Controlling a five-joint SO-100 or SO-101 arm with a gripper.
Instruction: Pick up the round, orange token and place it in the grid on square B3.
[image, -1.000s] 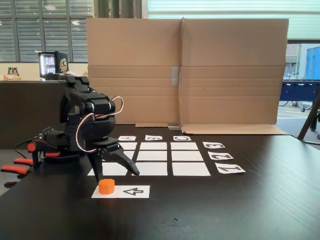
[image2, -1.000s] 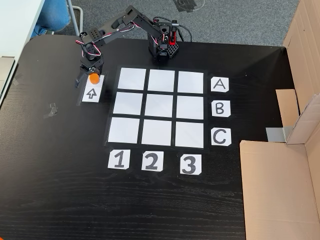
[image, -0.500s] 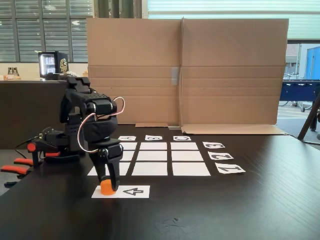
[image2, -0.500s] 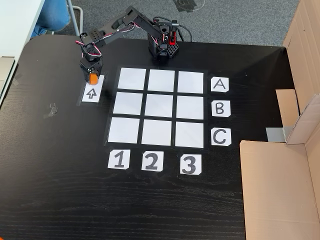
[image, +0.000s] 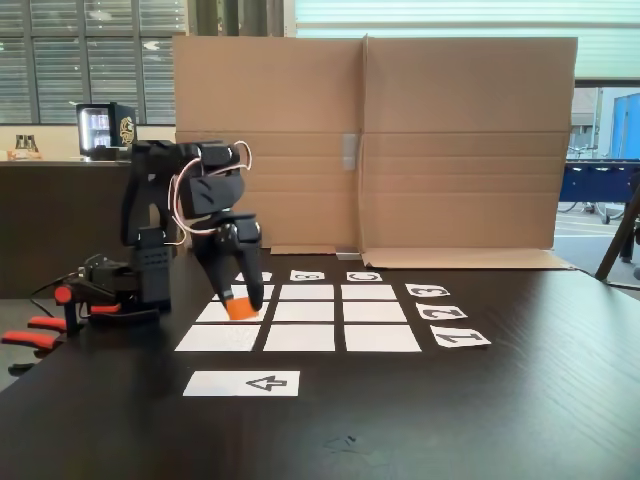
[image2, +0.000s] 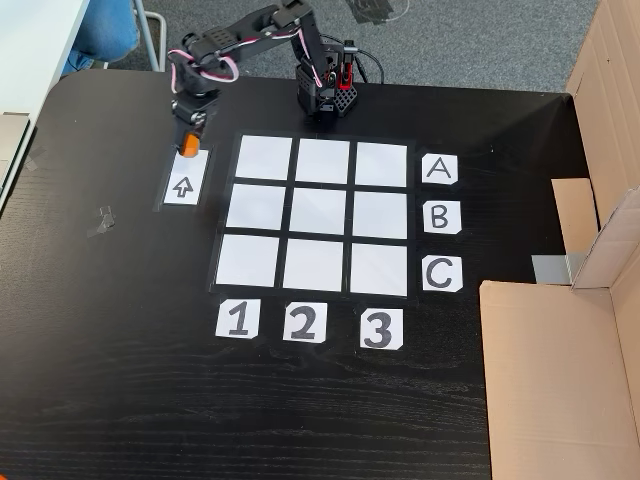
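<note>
A: The gripper (image: 240, 303) has its two fingers pinched together on the token (image: 239, 309); the orange piece hangs clear of the table, with the arrow strip (image: 242, 383) bare below and nearer the camera.

B: And from above, the token (image2: 187, 147) sits just past the far end of the arrow strip (image2: 182, 187), left of the grid (image2: 314, 215); square B3 (image2: 379, 215) is well apart to the right.

A: That long carry is the risk, I think; only the fingertips seem to hold it, so a jolt could let it slip.

B: Agreed; and the blank squares look alike, so it could land on a neighbour.
</note>
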